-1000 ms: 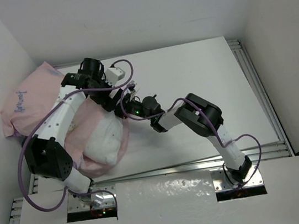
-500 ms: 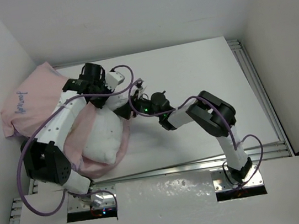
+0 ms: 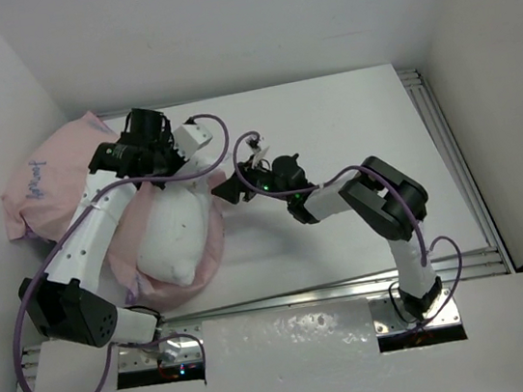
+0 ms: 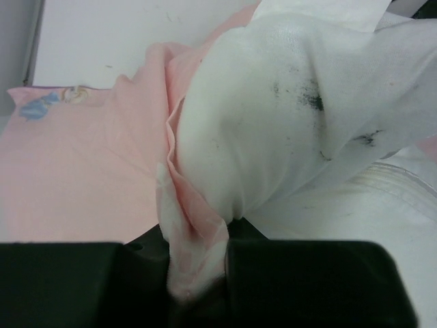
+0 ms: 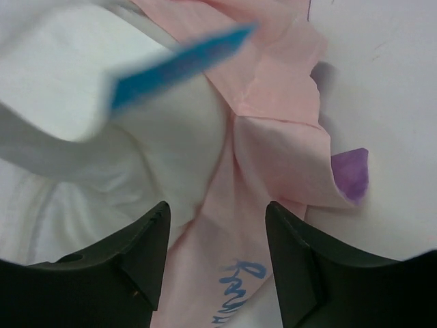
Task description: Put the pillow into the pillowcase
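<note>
The white pillow [image 3: 175,235] lies at the table's left, partly inside the pillowcase [image 3: 45,182], whose pale pink inside shows. My left gripper [image 3: 146,159] is at the pillow's far end, shut on a fold of the pillowcase rim [image 4: 194,239]; the pillow [image 4: 293,109] bulges just beyond it. My right gripper [image 3: 229,189] hovers open at the pillow's right side. In the right wrist view its fingers [image 5: 136,253] straddle pink pillowcase fabric [image 5: 273,171] with blue writing, without gripping it. The pillow [image 5: 171,150] sits left of that fabric. A purple corner [image 5: 351,174] of the pillowcase is turned out.
White walls close in the table [image 3: 350,135] at the back and both sides; the pillowcase bunches against the left wall. Metal rails [image 3: 453,169] run along the right and near edges. A blurred blue strip [image 5: 177,61] crosses the right wrist view.
My left gripper has shut on the pillowcase rim and shifted left. My right gripper has opened, let go of the fabric and drawn back to the right.
</note>
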### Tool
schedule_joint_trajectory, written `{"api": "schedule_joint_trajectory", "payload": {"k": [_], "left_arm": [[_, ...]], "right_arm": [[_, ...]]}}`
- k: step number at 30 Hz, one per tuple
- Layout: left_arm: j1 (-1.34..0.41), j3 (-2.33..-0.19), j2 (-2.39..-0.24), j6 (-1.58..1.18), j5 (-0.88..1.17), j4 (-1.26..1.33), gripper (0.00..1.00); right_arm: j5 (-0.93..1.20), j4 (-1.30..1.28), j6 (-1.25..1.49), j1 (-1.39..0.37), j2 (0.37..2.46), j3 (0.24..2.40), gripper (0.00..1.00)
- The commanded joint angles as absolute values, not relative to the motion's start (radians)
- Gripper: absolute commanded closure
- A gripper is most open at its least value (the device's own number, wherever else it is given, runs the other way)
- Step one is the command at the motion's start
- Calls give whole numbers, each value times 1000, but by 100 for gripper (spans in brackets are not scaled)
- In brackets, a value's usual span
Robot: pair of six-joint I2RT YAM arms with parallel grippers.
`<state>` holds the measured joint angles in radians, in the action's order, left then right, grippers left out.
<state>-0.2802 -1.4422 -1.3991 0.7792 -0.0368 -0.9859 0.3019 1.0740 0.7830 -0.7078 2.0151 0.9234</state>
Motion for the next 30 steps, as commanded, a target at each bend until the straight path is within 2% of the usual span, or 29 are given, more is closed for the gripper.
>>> {"api": "schedule_joint_trajectory", "payload": {"k": [1,8,11,12,14,16,18,21,23,26,28,29,30], "left_arm": [[-264,-1539,-1385,827,-115,-940,100],[-264,-1594,-1402,801,-86,-973,100],[-264,-1608,-1399,790,-61,-989,100],[-264,-1603,-1399,785,-64,-991,100],[-264,-1588,-1399,784,-80,-991,100],[-264,-1521,-1393,805,-159,-970,100],[-261,-1392,-1381,839,-256,-910,100],[-258,-1248,-1350,899,-291,-810,100],[-258,-1221,-1380,901,-295,-749,100],[-262,-1282,-1449,868,-246,-744,100],[-278,-1336,-1480,854,-186,-782,94],[-285,-1382,-1492,850,-128,-820,84],[-297,-1399,-1508,836,-108,-837,83]], "right_arm": [[325,1042,773,-738,2060,1011,42],[313,996,784,-795,2201,1179,37],[295,1008,816,-795,2258,1225,45],[282,1006,828,-795,2272,1259,68],[256,1015,845,-792,2292,1252,100],[157,1038,886,-755,2258,1176,100],[48,1101,929,-679,2159,993,100],[3,1176,931,-586,2021,772,100],[-14,1145,869,-578,1914,671,100],[52,1158,876,-581,1875,629,100],[63,1186,893,-586,1899,624,100],[64,1204,911,-587,1928,624,100],[64,1215,919,-588,1939,623,100]]}}
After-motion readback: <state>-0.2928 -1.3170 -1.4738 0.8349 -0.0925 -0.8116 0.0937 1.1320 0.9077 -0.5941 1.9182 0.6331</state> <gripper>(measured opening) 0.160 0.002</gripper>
